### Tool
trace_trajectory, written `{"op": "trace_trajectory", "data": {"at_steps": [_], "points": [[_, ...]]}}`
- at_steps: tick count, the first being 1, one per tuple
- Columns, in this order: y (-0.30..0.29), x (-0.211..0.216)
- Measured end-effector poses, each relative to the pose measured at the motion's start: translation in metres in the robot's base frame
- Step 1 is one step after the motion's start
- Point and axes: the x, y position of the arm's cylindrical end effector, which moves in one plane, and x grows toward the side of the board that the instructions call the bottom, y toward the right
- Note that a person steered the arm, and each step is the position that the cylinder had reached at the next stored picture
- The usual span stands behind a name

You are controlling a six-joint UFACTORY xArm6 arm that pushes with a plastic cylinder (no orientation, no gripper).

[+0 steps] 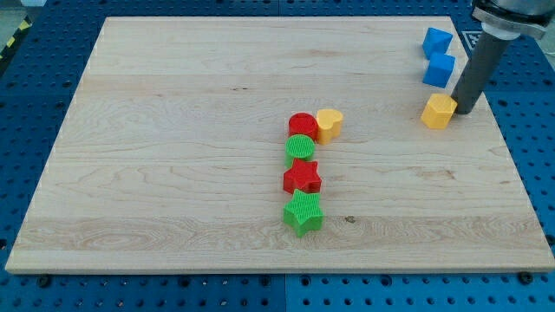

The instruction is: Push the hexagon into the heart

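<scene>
The yellow hexagon block [439, 111] sits near the view's right edge of the wooden board. The yellow heart block [329, 125] lies near the board's middle, touching a red round block [303, 126]. My tip [461, 111] is just to the right of the hexagon, touching or almost touching its right side. The heart is well to the left of the hexagon, slightly lower in the view.
Two blue blocks [437, 41] [440, 69] stand above the hexagon at the top right. Below the red round block run a green round block [300, 149], a red star [302, 178] and a green star [303, 212]. The board's edge [512, 156] is close on the right.
</scene>
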Motion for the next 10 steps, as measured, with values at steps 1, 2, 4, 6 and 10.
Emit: {"op": "trace_trajectory", "data": {"at_steps": [1,2,4,6,10], "points": [[-0.02,0.0],[-0.055,0.0],[-0.037,0.033],[-0.054,0.027],[-0.127,0.001]]}}
